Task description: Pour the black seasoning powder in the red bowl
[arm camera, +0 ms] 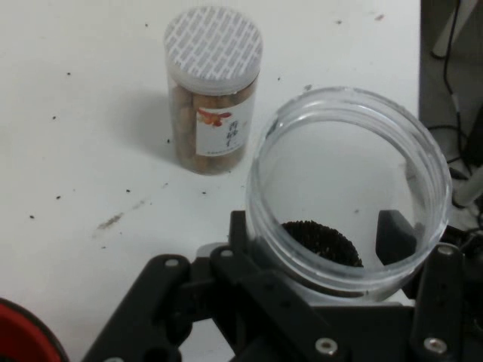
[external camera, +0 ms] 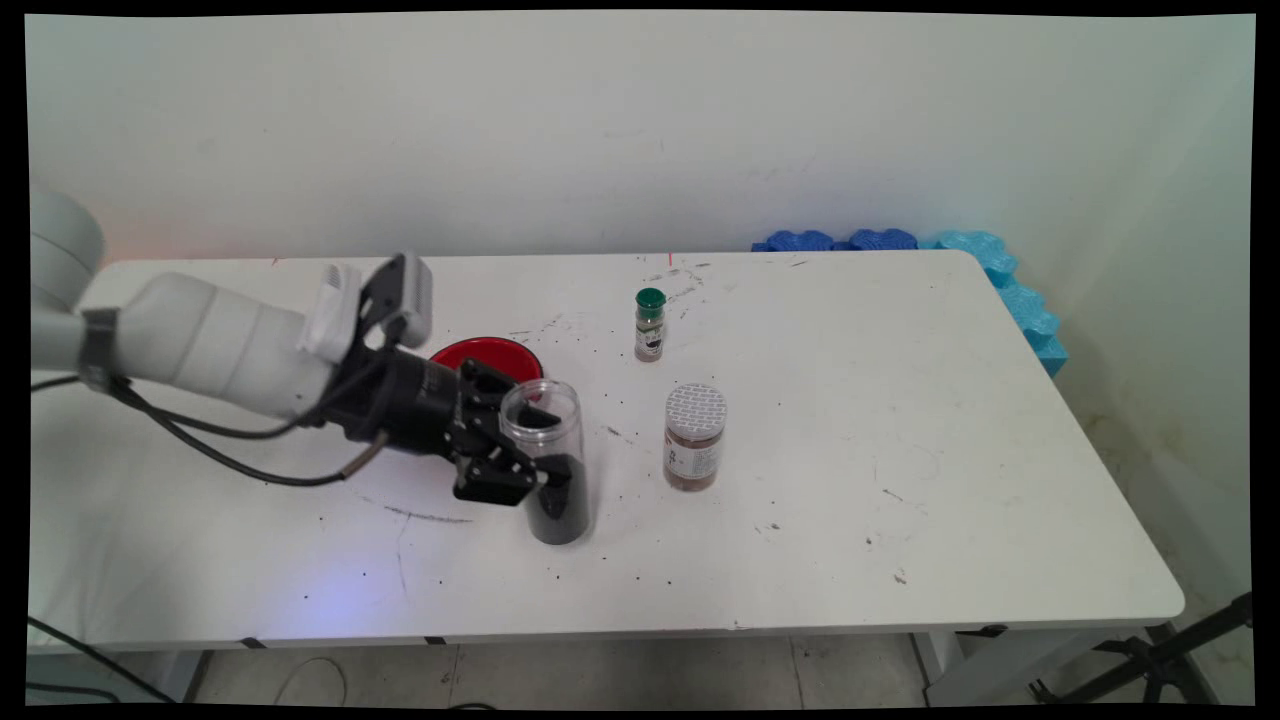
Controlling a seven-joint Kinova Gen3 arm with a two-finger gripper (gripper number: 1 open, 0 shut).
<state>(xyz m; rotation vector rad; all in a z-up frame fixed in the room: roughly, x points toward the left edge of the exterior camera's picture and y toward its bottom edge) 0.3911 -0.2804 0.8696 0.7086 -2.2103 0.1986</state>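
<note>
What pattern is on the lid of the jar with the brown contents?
A grey-and-white brick-like pattern on the jar's lid, clearest in the hand view.

A white table (external camera: 1000, 480) stands against a pale wall (external camera: 600, 130), blue foam (external camera: 1000, 275) behind its corner.

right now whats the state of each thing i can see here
gripper: shut on the clear jar
clear jar: upright, lidless, dark grains at the bottom
sealed jar: upright, foil-sealed, brown contents
spice bottle: upright, green cap on
red plate: flat on table behind the gripper
</note>
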